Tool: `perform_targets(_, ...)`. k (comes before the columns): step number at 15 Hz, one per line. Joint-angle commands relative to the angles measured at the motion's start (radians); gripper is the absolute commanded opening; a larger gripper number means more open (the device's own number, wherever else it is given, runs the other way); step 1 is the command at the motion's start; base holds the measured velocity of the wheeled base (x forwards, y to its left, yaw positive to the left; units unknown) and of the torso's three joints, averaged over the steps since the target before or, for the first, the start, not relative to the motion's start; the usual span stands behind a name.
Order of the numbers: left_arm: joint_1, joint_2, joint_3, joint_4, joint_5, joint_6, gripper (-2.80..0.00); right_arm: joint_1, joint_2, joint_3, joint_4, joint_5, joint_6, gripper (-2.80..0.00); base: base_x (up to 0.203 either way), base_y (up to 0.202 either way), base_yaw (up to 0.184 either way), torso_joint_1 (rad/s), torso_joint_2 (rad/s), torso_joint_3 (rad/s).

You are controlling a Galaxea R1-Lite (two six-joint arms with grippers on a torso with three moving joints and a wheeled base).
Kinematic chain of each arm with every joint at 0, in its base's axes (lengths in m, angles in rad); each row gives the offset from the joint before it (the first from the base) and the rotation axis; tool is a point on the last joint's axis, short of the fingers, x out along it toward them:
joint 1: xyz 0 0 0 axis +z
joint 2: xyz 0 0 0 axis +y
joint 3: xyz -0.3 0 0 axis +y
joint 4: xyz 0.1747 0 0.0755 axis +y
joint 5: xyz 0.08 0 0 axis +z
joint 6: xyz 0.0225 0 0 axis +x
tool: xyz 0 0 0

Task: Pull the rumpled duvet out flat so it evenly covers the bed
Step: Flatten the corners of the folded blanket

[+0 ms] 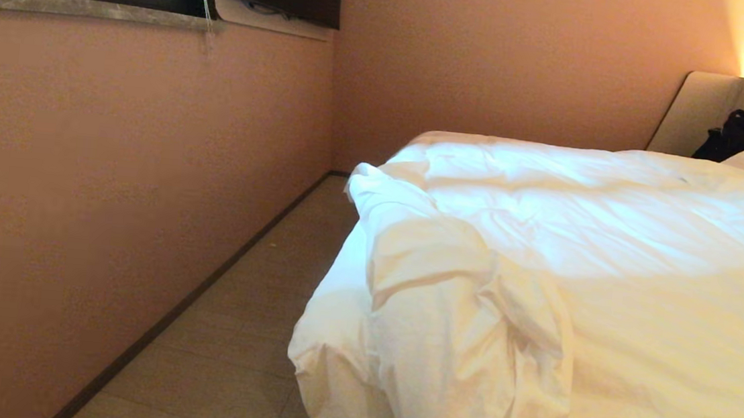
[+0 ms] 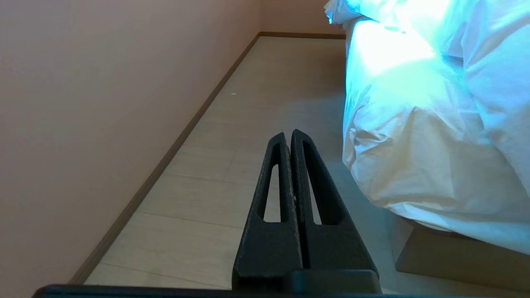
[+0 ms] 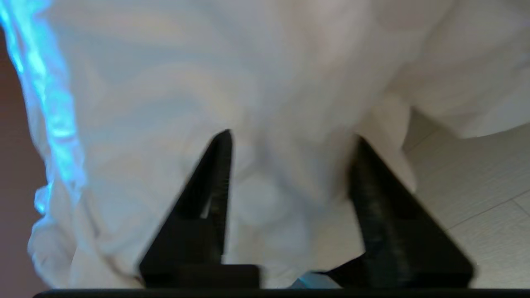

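My right gripper points straight into the duvet's hanging edge, its fingers spread wide with white cloth between and beyond them; I can't tell whether they touch it, and nothing is clamped. My left gripper hangs parked over the floor beside the bed, tips pressed together and empty. The duvet lies on the bed, rumpled and bunched at the near corner, draping over the side.

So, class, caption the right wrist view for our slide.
Right gripper, fingers open, facing the rumpled white duvet hanging above the floor.
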Motion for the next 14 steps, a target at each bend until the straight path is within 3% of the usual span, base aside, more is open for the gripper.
perform_targets(1,0.000,0.000,0.000,0.000,0.000,0.000,-2.80,0.000,-0.050,-0.001,0.132,0.056,-0.065,0.00,0.000,0.000,0.000,0.000,0.00,0.000)
perform_targets(3,0.001,0.000,0.000,0.000,0.000,0.000,-2.80,0.000,-0.125,-0.002,0.299,0.065,-0.161,0.00,0.000,0.000,0.000,0.000,0.00,0.000)
perform_targets(6,0.000,0.000,0.000,0.000,0.000,0.000,-2.80,0.002,-0.235,-0.004,0.531,0.148,-0.307,0.00,0.000,0.000,0.000,0.000,0.00,0.000)
perform_targets(11,0.000,0.000,0.000,0.000,0.000,0.000,-2.80,0.068,-0.380,0.000,0.699,0.192,-0.359,0.00,0.000,0.000,0.000,0.000,0.00,0.000)
perform_targets(12,0.000,0.000,0.000,0.000,0.000,0.000,-2.80,0.084,-0.403,0.007,0.705,0.207,-0.362,-2.80,0.000,0.000,0.000,0.000,0.00,0.000)
perform_targets(14,0.001,0.000,0.000,0.000,0.000,0.000,-2.80,0.114,-0.436,0.032,0.707,0.235,-0.369,-2.80,0.000,0.000,0.000,0.000,0.00,0.000)
